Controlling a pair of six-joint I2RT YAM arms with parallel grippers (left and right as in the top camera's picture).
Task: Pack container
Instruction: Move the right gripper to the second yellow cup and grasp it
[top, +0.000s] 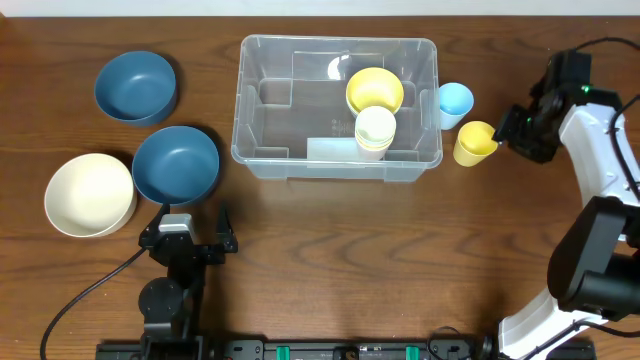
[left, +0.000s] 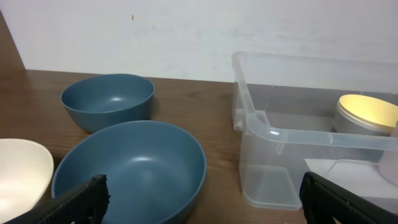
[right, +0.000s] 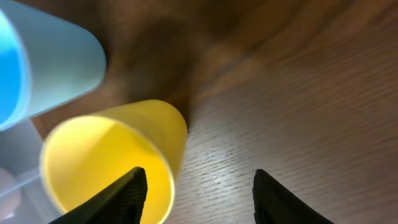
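Note:
The clear plastic container (top: 262, 160) stands at the back middle of the table and also shows in the left wrist view (left: 292, 134). It holds a yellow bowl (top: 375, 90) and a cream cup (top: 376, 130). A light blue cup (top: 455, 102) and a yellow cup (top: 475, 143) stand just right of it. My right gripper (top: 510, 128) is open at the yellow cup (right: 112, 155). One finger is over the cup's mouth and the other is over the table (right: 199, 193). My left gripper (top: 188, 232) is open and empty, near the front, facing a blue bowl (left: 130, 168).
Two blue bowls (top: 135, 87) (top: 176, 163) and a cream bowl (top: 90, 193) sit to the left of the container. The light blue cup (right: 50, 68) is close beside the yellow cup. The right arm's base stands at the front right (top: 590, 270).

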